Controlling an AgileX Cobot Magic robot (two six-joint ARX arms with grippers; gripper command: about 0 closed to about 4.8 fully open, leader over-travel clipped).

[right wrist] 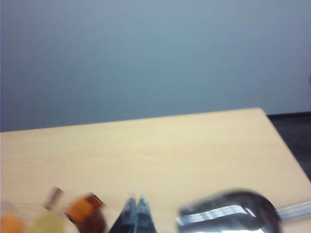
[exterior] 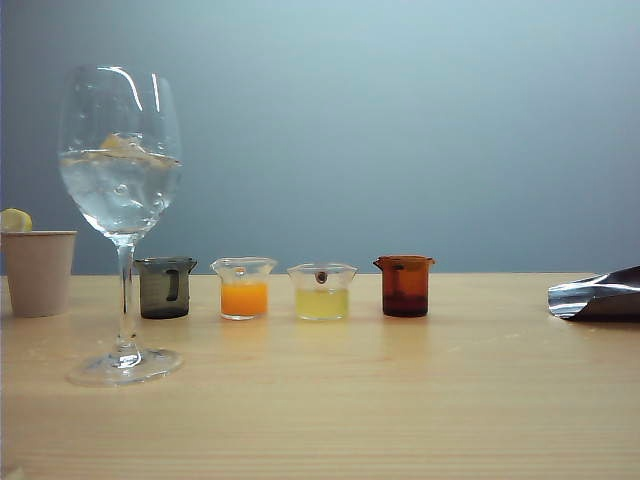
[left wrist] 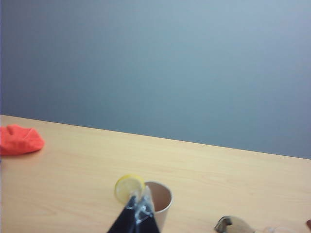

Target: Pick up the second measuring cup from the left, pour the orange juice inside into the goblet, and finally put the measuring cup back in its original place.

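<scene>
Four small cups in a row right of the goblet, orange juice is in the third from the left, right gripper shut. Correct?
One error: the orange juice sits in the second measuring cup from the left, not the third, which holds pale yellow liquid. The exterior view shows this. The goblet stands left of the row, and the right gripper is shut.

A pale matt wooden table (exterior: 400, 400) with faint grain carries a tall glossy clear glass goblet (exterior: 121, 180), a tiny clear glass measuring cup (exterior: 244, 288) of opaque orange juice (exterior: 244, 298), a matt beige paper cup (exterior: 38, 272) and a shiny metal scoop (exterior: 598, 295).
</scene>
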